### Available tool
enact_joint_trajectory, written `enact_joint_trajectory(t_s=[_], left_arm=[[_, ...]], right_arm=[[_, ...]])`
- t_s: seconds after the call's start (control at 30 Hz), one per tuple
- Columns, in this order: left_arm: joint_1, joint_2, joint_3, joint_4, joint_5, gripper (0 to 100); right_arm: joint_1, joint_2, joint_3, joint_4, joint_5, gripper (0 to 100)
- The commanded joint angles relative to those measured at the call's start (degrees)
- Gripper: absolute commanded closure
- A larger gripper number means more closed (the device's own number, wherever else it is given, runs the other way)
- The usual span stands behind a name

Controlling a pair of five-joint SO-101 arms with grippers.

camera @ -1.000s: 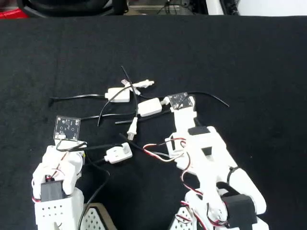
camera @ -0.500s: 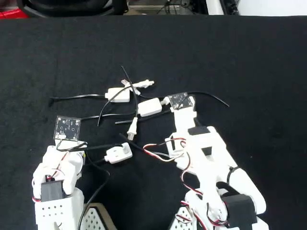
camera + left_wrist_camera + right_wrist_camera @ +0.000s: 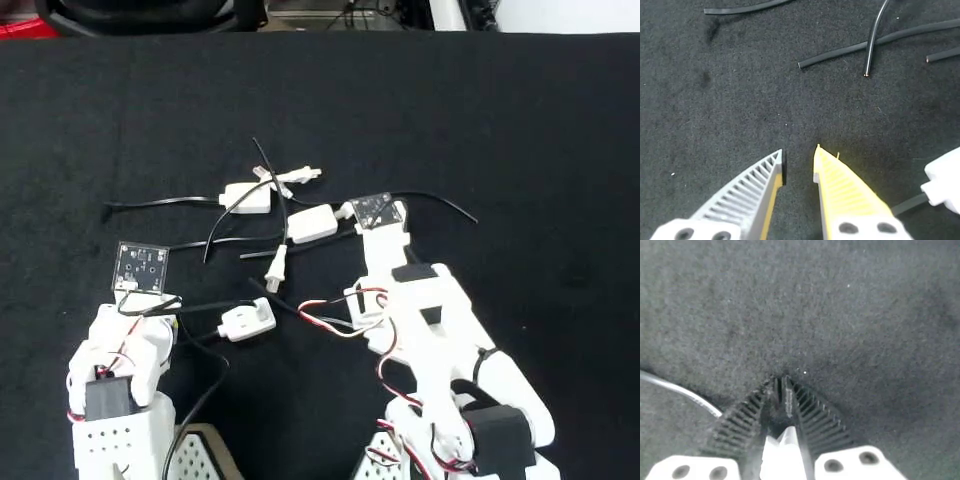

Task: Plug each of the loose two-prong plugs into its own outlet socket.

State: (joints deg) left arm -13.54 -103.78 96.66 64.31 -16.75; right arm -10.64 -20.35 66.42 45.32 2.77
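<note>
Both grippers low over black cloth, plugs and sockets unjoined.

Shows the left gripper with fingertips slightly apart just above the black cloth, a white socket block just beside it and loose black cable ends farther ahead. Shows the right gripper with jaws drawn together, clamped on a small white piece too hidden to name, a thin pale cable near on the cloth. Farther out, in the high view, puts a second socket block just beside the right arm's tip, a third beyond it, one loose two-prong plug between the blocks, another near the third, prongs in no socket.
</note>
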Motion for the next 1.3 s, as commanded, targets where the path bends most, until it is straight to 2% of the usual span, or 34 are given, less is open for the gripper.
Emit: enact_joint_trajectory(t_s=[0.0, 0.63, 0.8, 0.9, 1.03, 1.27], left_arm=[[0.2, -0.6, 0.7, 0.3, 0.3, 89], [0.2, -0.6, 0.4, -0.2, 0.2, 88], [0.8, -0.6, -10.2, 7.1, -6.9, 88], [0.8, 0.7, -18.9, 10.6, -8.4, 87], [2.4, 7.6, -23.6, 10.4, -9.0, 80], [14.5, 35.7, -33.8, 6.9, -9.8, 79]], right_arm=[[0.5, 0.9, 3.7, 2.8, -0.4, 96.8], [0.5, 0.9, 3.7, 2.8, -0.4, 96.8], [0.5, 0.9, 3.7, 2.8, -0.4, 96.8], [0.5, 0.9, 3.7, 2.8, -0.4, 96.8], [0.5, 0.9, 3.7, 2.8, -0.4, 96.8], [0.5, 0.9, 3.7, 2.8, -0.4, 96.8]])
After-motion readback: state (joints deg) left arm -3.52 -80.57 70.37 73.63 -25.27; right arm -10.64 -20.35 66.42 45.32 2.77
